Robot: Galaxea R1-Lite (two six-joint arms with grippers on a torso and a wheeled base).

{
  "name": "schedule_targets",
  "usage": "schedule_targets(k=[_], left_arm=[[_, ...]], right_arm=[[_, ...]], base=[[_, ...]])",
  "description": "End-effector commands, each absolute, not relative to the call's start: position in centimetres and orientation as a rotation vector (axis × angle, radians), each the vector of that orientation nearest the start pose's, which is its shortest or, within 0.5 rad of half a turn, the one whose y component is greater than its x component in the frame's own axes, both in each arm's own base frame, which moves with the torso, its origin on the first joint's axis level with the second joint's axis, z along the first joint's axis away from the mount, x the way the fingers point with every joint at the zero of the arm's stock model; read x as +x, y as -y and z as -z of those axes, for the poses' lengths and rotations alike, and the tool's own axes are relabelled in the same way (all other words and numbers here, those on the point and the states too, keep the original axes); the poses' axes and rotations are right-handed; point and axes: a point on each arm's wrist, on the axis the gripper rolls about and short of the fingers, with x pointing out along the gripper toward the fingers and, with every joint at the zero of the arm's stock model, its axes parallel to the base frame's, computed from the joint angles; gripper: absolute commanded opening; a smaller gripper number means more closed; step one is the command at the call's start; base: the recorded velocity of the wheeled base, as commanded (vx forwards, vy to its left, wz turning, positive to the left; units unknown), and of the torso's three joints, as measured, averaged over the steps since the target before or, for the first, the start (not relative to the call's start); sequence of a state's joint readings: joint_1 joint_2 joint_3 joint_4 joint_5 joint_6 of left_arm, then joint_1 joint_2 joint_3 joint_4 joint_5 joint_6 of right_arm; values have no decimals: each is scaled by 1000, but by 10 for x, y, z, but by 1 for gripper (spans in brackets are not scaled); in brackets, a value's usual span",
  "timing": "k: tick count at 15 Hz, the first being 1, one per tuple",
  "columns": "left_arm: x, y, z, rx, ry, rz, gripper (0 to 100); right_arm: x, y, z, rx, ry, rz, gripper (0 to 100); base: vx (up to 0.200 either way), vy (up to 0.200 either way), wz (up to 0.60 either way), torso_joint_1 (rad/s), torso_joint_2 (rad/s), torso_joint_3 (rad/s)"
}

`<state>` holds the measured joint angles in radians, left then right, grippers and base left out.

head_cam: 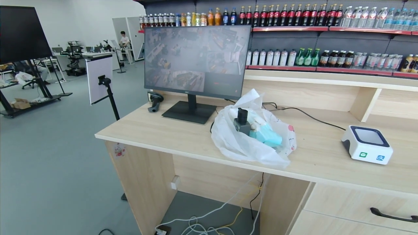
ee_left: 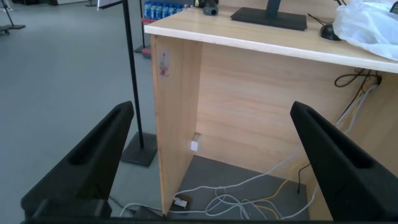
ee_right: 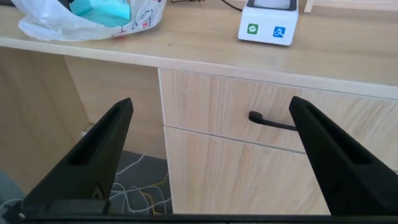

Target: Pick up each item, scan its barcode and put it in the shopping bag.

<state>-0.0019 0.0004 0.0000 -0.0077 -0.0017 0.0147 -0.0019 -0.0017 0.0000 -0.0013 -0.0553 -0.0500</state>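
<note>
Shopping bag [head_cam: 233,143] lies centre frame on the wooden counter [head_cam: 169,133], mouth open, with a teal packet [head_cam: 268,136] and a dark capped item [head_cam: 242,121] inside. Monitor [head_cam: 197,58] behind, hand scanner [head_cam: 154,100] left of it, white scanner box [head_cam: 367,144] at right. Left gripper [ee_left: 211,112] and right gripper [ee_right: 211,106]: fingers spread wide, empty.

A shop — drink shelves [head_cam: 290,28] behind checkout counter [head_cam: 183,133].

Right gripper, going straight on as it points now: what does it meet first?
The right gripper would most likely meet the upper drawer front, beside its black handle, under the countertop; depth is unclear.
</note>
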Motion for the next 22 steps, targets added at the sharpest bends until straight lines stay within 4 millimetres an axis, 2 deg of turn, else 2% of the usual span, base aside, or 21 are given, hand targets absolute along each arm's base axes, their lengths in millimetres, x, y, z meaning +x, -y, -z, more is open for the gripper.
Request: schedule_targets(k=[1, 7, 22], left_arm=[[-23, 0, -76, 15, 8, 3, 100], [-23, 0, -76, 15, 8, 3, 100], [-23, 0, -76, 15, 8, 3, 100]], right_arm=[[-23, 1, -76, -51, 2, 57, 100], [-23, 1, -76, -49, 0, 57, 100], [-23, 1, -76, -49, 0, 55, 100]], base=[[0, 0, -600, 2, 2, 2], [0, 0, -500, 2, 1, 3], [0, -200, 0, 5, 3, 1]])
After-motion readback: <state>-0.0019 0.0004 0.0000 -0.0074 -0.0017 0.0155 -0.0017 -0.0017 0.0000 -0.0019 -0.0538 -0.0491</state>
